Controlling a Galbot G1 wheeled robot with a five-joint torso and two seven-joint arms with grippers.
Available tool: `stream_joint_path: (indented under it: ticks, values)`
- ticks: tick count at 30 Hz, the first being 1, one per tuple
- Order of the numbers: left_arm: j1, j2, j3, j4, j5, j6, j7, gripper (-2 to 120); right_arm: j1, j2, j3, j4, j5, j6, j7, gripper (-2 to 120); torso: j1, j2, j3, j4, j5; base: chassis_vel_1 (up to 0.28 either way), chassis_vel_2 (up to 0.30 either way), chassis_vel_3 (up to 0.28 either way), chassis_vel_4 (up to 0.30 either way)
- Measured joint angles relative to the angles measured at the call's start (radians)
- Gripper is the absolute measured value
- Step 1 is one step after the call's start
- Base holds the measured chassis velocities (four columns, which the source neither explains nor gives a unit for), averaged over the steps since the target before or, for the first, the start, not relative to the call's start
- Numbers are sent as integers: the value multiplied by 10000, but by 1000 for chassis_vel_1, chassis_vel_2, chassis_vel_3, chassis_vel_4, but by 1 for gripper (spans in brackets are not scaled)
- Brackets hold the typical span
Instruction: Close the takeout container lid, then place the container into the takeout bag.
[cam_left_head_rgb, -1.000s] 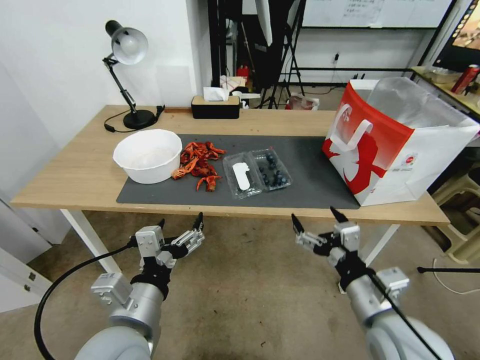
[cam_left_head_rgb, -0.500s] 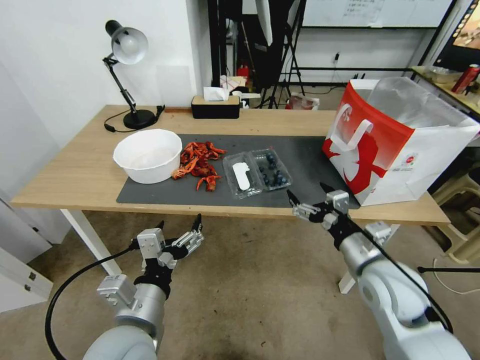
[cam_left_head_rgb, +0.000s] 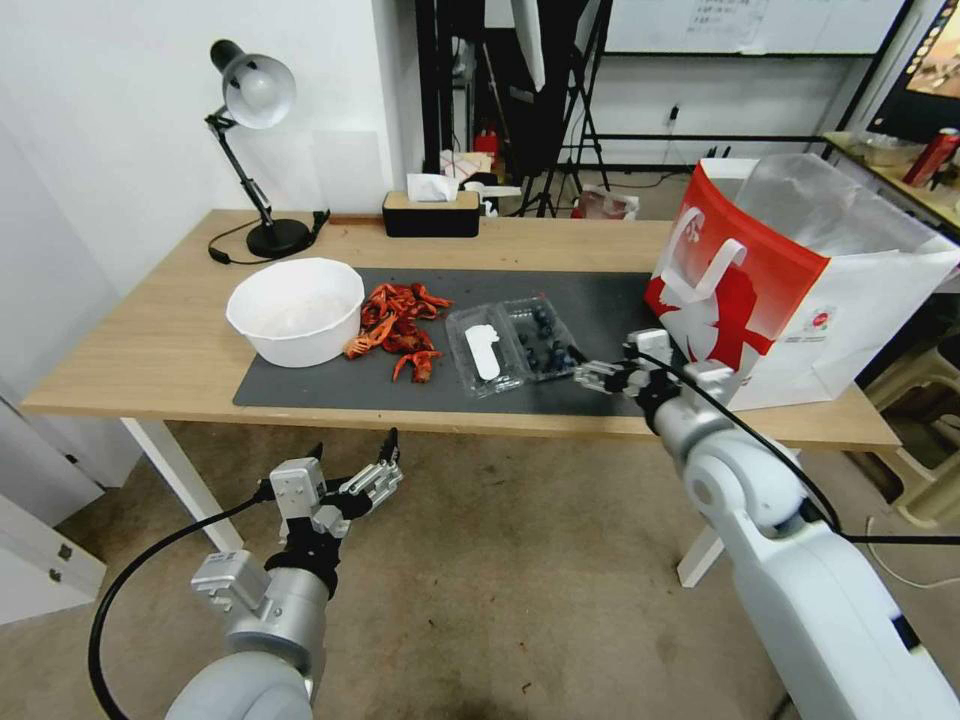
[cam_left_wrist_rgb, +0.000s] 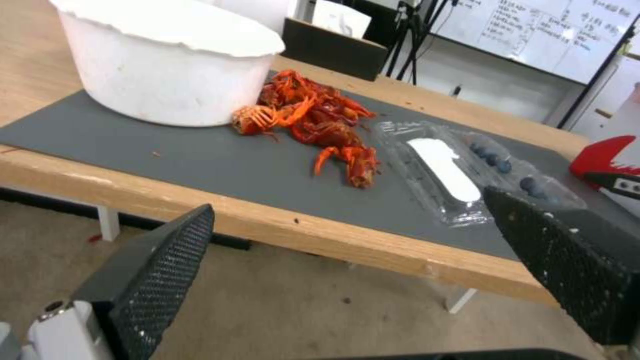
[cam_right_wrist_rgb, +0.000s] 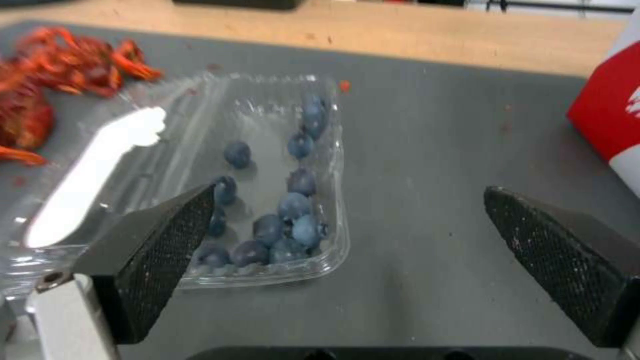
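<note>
The left gripper (cam_left_head_rgb: 352, 468) hung wide open below the table's (cam_left_head_rgb: 140, 350) front edge. The right gripper (cam_left_head_rgb: 601, 372), also wide, had advanced over the mat (cam_left_head_rgb: 600, 300), hiding the container's (cam_left_head_rgb: 543, 338) near corner. The lid (cam_left_head_rgb: 481, 351) lay open; the bag (cam_left_head_rgb: 800, 280), partly cropped, stood right.

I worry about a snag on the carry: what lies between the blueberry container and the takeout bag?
Bare grey mat between the container and the takeout bag, with the open right gripper over its near edge, in the head view.
</note>
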Motion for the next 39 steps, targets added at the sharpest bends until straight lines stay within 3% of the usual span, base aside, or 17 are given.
stream_joint_path:
  ticks: [3, 11, 39]
  values:
    - [2, -33, -28, 70, 1, -88, 29, 100, 514, -8, -363, -269, 235, -505, 595, 100, 0, 1, 0, 1, -2, 0, 0, 0, 0]
    - [7, -132, 57, 163, 86, -109, 84, 100, 1031, -104, -749, -887, 68, -567, 994, 100, 0, 0, 0, 0, 0, 0, 0, 0, 0]
    - [-62, -71, 124, 389, 122, -215, 136, 100, 1205, -4, -782, -1441, -132, -503, 991, 100, -2, 2, -1, 0, 0, 0, 0, 0, 0]
